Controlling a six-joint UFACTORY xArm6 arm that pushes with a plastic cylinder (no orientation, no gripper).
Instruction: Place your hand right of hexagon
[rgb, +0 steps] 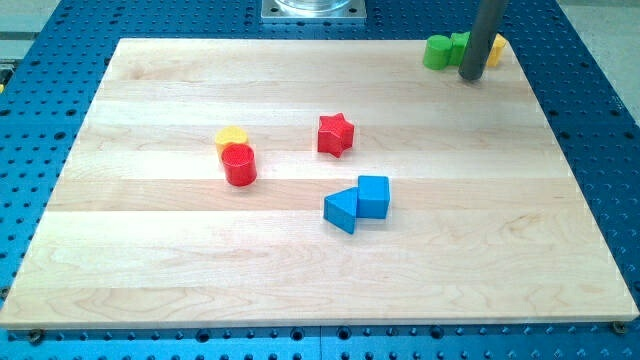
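A yellow hexagon block (231, 137) lies left of the board's middle, touching a red cylinder (239, 165) just below it. My rod comes down at the view's top right, and my tip (471, 76) rests on the board there. The tip is far to the right of the hexagon and higher in the view. It stands just below a green block (437, 51), a second green block (459, 43) and a yellow block (496, 48). The rod partly hides the last two, so their shapes cannot be made out.
A red star (336, 134) lies near the board's middle. A blue cube (373, 196) and a blue triangular block (341, 210) touch each other below it. The wooden board (150, 270) sits on a blue perforated table.
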